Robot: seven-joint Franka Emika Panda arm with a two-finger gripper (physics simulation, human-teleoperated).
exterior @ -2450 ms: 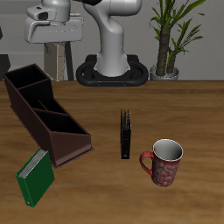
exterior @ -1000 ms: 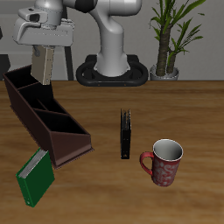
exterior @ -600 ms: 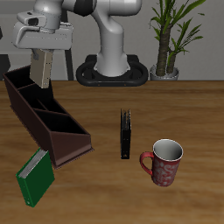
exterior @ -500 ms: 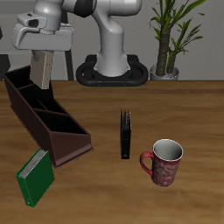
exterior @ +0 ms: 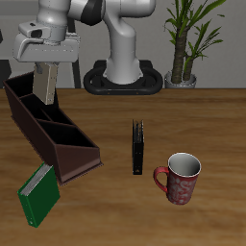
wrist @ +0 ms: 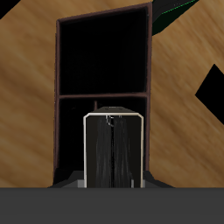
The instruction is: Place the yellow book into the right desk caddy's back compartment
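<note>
My gripper (exterior: 48, 64) is shut on the top of the yellow book (exterior: 46, 83), which hangs upright from it. The book's lower end sits just above the back compartment (exterior: 26, 92) of the right desk caddy (exterior: 73, 154), a long dark maroon box lying slantwise on the table. In the wrist view the book (wrist: 114, 149) shows edge-on over a dark compartment (wrist: 70, 131), with a divider (wrist: 101, 94) and another dark compartment (wrist: 101, 48) beyond it. I cannot tell whether the book touches the caddy.
A green book (exterior: 38, 195) lies by the caddy's low end near the table's front edge; its corner shows in the wrist view (wrist: 179, 10). A black book (exterior: 138, 147) stands upright mid-table. A red mug (exterior: 180, 178) stands beside it. The robot's base (exterior: 123, 77) and a plant (exterior: 183, 43) are at the back.
The gripper has carried the yellow book sideways and then down, so it now hangs lower and directly over the caddy's back end. Nothing else has moved.
</note>
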